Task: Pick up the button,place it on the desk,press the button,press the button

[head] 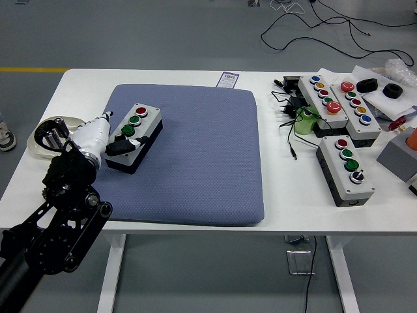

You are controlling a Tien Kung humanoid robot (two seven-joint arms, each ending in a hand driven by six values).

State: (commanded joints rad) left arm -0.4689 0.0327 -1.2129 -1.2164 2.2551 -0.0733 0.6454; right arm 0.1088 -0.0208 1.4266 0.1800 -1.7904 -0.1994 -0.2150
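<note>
- A grey rectangular button box [133, 137] with a black base is seen lying on a blue-grey padded mat [195, 163], near the mat's left edge.
- Three round controls are carried in a row on the box's top face: a red button at the far end, a green one in the middle, and a darker green one nearest the robot.
- The left hand [98, 138], white-shelled on a black arm that enters from the lower left corner, is placed against the near left end of the box.
- A dark fingertip [120, 146] is seen resting on the box's near end, just beside the darker green button; whether the box is actually clasped or only touched cannot be told, since the other fingers are hidden behind the hand's shell.
- The mat is spread over the middle of a white rectangular table [287, 202].
- A pale round dish-like object [39, 140] is partly hidden behind the left wrist at the table's left edge.
- On the right part of the table, well apart from the mat, a further grey three-button box [346, 171] is set alone, with red, green and black controls.
- Behind it, two longer grey boxes [339, 98] with several coloured buttons are laid side by side, touching.
- A small green object [303, 122] and tangled black cables [287, 111] are found just left of those boxes.
</note>
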